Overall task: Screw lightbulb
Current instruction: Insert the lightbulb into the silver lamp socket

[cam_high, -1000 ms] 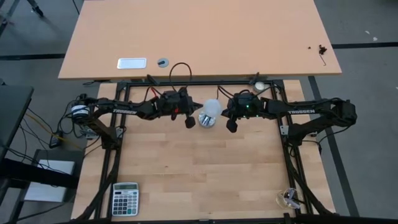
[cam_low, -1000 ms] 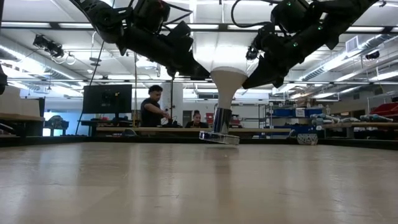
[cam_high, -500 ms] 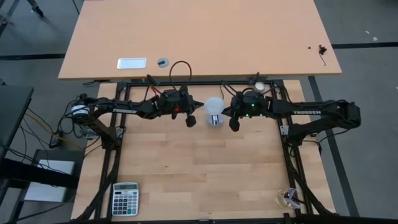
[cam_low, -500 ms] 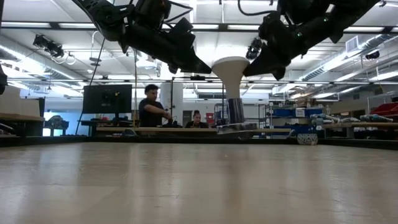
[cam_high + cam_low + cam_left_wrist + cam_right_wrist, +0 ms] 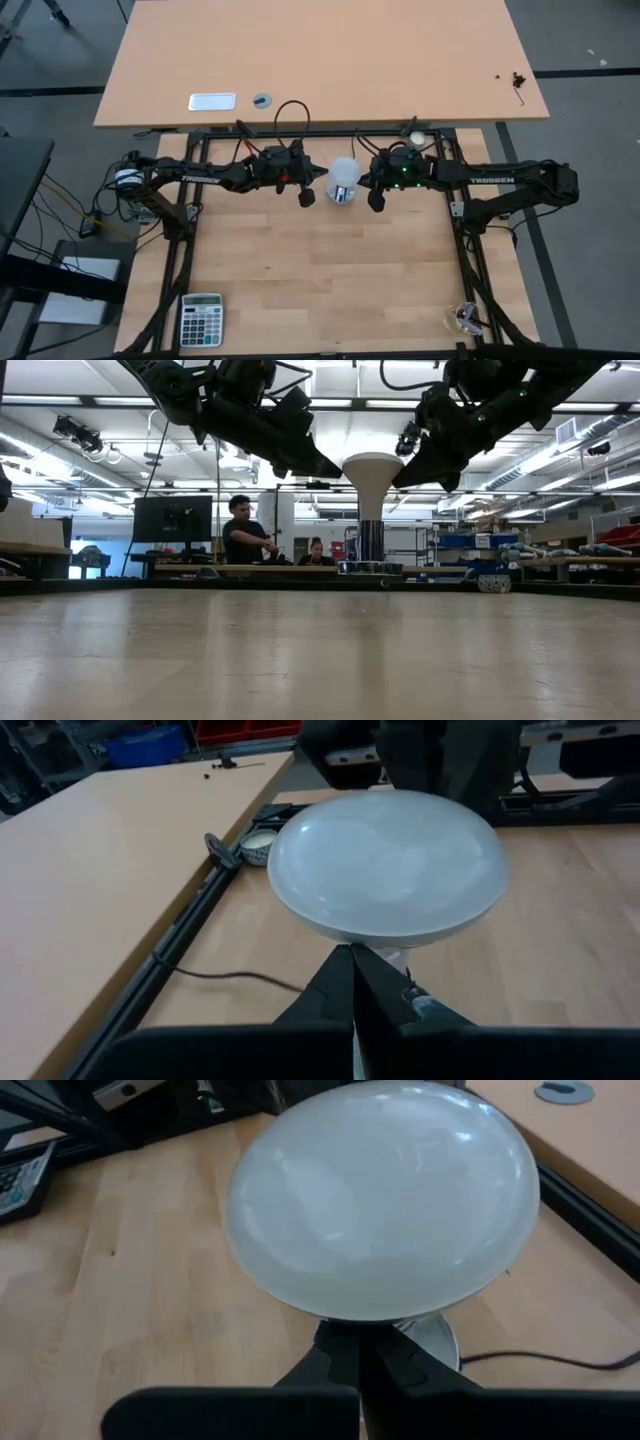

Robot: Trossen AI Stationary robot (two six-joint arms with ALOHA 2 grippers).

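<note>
1. I see the bulb held upright in its socket, above the far middle of the table, dome up.
2. My left gripper reaches in from the left, arm stretched high along the far edge. In its wrist view the fingers are pressed together, against the bulb's neck, helping hold it up.
3. My right gripper mirrors it from the right, fingers likewise closed, helping hold up the bulb.
4. A calculator lies near left.
</note>
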